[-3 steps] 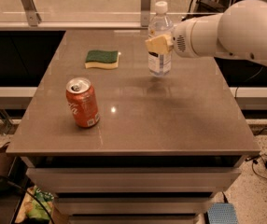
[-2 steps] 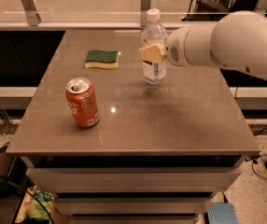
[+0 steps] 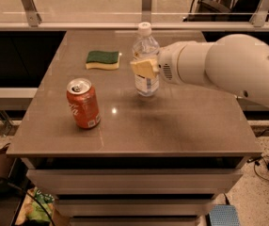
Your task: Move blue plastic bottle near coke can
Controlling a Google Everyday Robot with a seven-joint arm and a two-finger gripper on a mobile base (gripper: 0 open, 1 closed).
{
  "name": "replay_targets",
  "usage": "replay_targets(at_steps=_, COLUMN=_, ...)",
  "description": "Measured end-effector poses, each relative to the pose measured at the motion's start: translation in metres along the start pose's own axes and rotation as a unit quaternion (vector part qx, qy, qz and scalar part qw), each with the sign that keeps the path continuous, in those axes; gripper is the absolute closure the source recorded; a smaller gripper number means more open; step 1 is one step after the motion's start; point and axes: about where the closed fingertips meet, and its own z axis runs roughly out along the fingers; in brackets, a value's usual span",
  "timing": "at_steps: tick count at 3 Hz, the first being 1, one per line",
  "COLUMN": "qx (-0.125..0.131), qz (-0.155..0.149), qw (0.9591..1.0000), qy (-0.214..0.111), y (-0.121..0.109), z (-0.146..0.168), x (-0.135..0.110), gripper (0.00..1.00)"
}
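Note:
The clear plastic bottle point(image 3: 146, 62) with a white cap stands upright near the middle of the table, held just above or on the surface. My gripper point(image 3: 145, 68) is shut on the bottle's middle, its yellowish finger pad across the front, with the white arm reaching in from the right. The orange-red coke can point(image 3: 83, 103) stands upright at the front left of the table, to the left of and nearer than the bottle, well apart from it.
A green and yellow sponge point(image 3: 103, 60) lies at the back left of the grey table point(image 3: 172, 131). A rail with glass runs behind the table. Cables lie on the floor at the right.
My gripper has carried the bottle leftward and toward the front, from the table's back right to near its middle, closer to the can. The can and sponge have not moved.

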Motion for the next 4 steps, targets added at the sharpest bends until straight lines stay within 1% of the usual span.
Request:
replay_targets(at_steps=1, qx=-0.014, qz=-0.012, qw=0.9998, qy=-0.001, y=0.024, z=0.004, x=0.003, gripper=1.00)
replay_targets(at_steps=2, qx=-0.024, qz=-0.031, qw=0.9992, qy=0.001, y=0.049, z=0.010, x=0.007, gripper=1.00)
replay_targets(at_steps=3, qx=-0.025, qz=-0.037, qw=0.9990, qy=-0.001, y=0.072, z=0.010, x=0.010, gripper=1.00)
replay_targets(at_steps=4, qx=-0.025, qz=-0.037, qw=0.9990, qy=-0.001, y=0.072, z=0.010, x=0.010, gripper=1.00)
